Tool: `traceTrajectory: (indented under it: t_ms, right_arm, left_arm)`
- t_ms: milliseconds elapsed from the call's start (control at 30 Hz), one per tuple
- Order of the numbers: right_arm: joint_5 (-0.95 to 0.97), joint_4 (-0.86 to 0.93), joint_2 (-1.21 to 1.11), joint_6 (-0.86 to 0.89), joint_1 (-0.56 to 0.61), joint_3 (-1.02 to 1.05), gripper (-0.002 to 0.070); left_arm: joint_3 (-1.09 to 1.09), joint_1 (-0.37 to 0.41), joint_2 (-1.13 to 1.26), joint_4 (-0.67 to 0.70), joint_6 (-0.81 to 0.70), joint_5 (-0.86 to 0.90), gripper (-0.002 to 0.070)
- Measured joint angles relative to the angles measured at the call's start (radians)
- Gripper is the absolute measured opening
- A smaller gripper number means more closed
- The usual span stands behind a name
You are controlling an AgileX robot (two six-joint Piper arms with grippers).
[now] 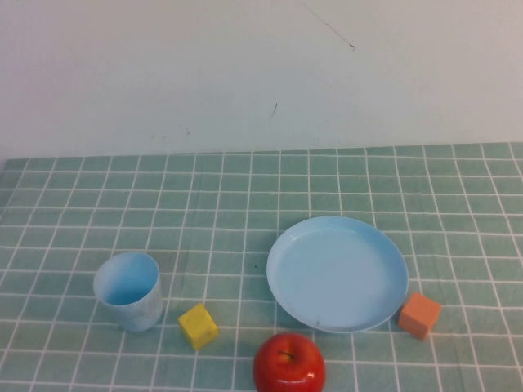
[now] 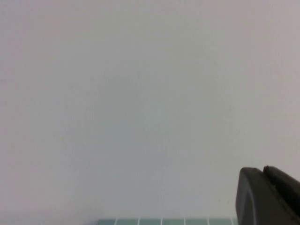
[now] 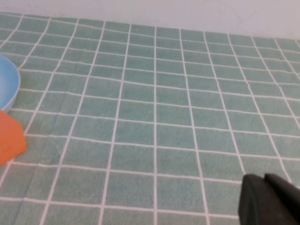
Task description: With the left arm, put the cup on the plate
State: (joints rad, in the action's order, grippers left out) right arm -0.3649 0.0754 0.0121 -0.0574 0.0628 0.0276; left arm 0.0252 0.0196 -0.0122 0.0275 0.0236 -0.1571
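The cup (image 1: 128, 290) is standing upright on the green checked tablecloth (image 1: 245, 188), on the robot's left side of the table, with its open mouth facing up and its brighter blue inside being shown to the high camera. It is not being touched by anything. The plate (image 1: 337, 272) is lying flat to the right of the cup, well apart from it, and nothing is being carried on it. A yellow block (image 1: 198, 325) is sitting just beside the cup, between cup and plate, on the near side. A red apple (image 1: 288, 363) is resting near the plate's front rim, and an orange block (image 1: 419, 314) is lying close against the plate's right edge.

Neither arm is being seen in the high view. The left gripper (image 2: 269, 197) is being shown only as a dark corner piece in the left wrist view, which is being filled mostly by the pale wall (image 2: 140, 93) above a thin strip of tablecloth; it is closed, holding nothing. The right gripper (image 3: 269, 201) is likewise appearing only as a dark piece in the right wrist view, over bare tablecloth, with the plate's rim and the orange block at the left edge of that picture; it is closed and empty too.
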Motion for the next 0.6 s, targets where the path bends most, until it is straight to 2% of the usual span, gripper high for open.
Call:
traceTrajectory:
  t_ms: [233,367,433,500,600]
  right_arm:
    - [0.000,0.000,0.000,0.006,0.000,0.000,-0.0002]
    - [0.000,0.000,0.000,0.006,0.000,0.000,-0.0002]
    - [0.000,0.000,0.000,0.006,0.000,0.000,-0.0002]
    - [0.000,0.000,0.000,0.006,0.000,0.000,-0.0002]
    - [0.000,0.000,0.000,0.006,0.000,0.000,-0.0002]
  left_arm:
    - [0.000,0.000,0.000,0.000,0.011,-0.197,-0.0003]
    - [0.000,0.000,0.000,0.077,0.018,-0.257,-0.0003]
    - [-0.025,0.000,0.000,0.133,0.036,-0.209,-0.0003]
    - [-0.092,0.000,0.000,0.186,0.041,-0.085,-0.0003]
    - [-0.225,0.000,0.024,0.215,-0.006,0.060,-0.0003]
